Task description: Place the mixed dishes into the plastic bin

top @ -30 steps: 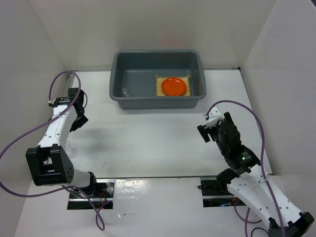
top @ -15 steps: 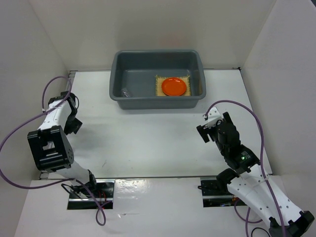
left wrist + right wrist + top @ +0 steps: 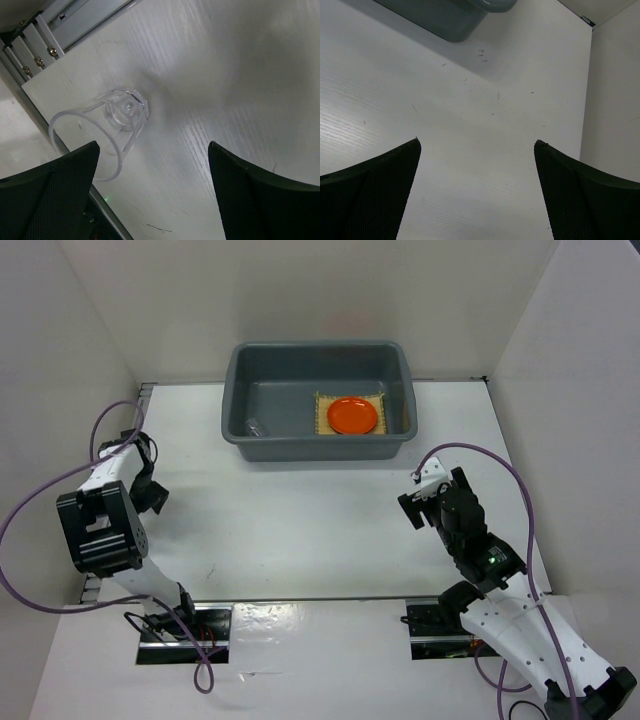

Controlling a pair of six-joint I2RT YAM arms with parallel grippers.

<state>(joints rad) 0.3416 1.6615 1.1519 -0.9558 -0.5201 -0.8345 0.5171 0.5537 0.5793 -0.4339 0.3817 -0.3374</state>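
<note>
Nearest the bases, the left arm has folded back over the last second. Its elbow has swung away from the near-left corner and its wrist has drawn out to the left edge of the white table (image 3: pixel 300 530). The left gripper (image 3: pixel 155 150) now hangs there with its jaws spread wide and nothing in them. It is poised above a tiny clear plastic cup (image 3: pixel 107 131), which lies on its side right by the table's metal edge rail (image 3: pixel 37 42). The cup's mouth points toward the left finger and sits partly under it. That lines up a pick of what looks like the last loose dish. The right gripper (image 3: pixel 477 145) has not moved. It is released and empty over bare tabletop, just short of the tub's near corner. Farther back, the large blue-grey plastic bin (image 3: pixel 315 448) looks unchanged. It holds the square yellow woven mat (image 3: pixel 323 423) with the small round orange plate (image 3: pixel 352 415) on top, and a second clear cup (image 3: pixel 253 426) on its floor to the left. A black dish does not show from here; it may be hidden.
</note>
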